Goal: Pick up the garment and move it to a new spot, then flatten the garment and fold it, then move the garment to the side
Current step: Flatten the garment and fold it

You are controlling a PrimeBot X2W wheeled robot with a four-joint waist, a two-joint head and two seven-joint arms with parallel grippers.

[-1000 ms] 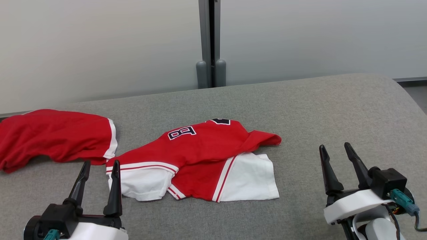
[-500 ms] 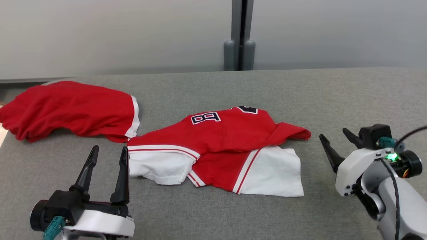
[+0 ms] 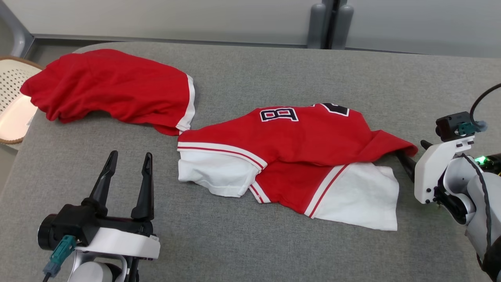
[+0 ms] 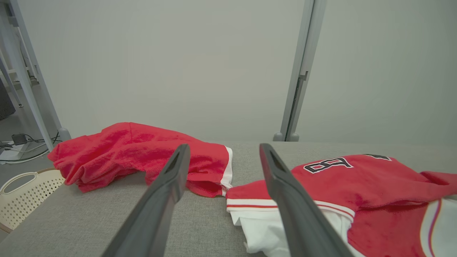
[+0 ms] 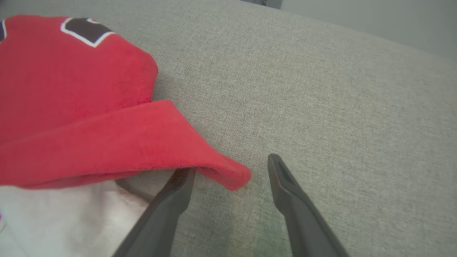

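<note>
Jersey (image 3: 297, 156) lies crumpled mid-table (image 3: 274, 70). Right gripper (image 5: 229, 164) at jersey's right edge: jaws apart, one finger under the red fold, the other outside it. Left gripper (image 3: 130, 154) near front-left corner, jaws apart. Red garment (image 3: 109, 86) at far-left corner. Basket (image 3: 11, 78) beside left edge, contents unclear.

Pale blank partition panels (image 4: 160, 64) are standing between grey metal posts (image 4: 298, 89) and loose cables (image 4: 35, 147) are lying on the floor (image 4: 25, 166), suggesting a lab.

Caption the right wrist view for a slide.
Open right hand straddles the red corner of the crumpled jersey on the grey surface.
</note>
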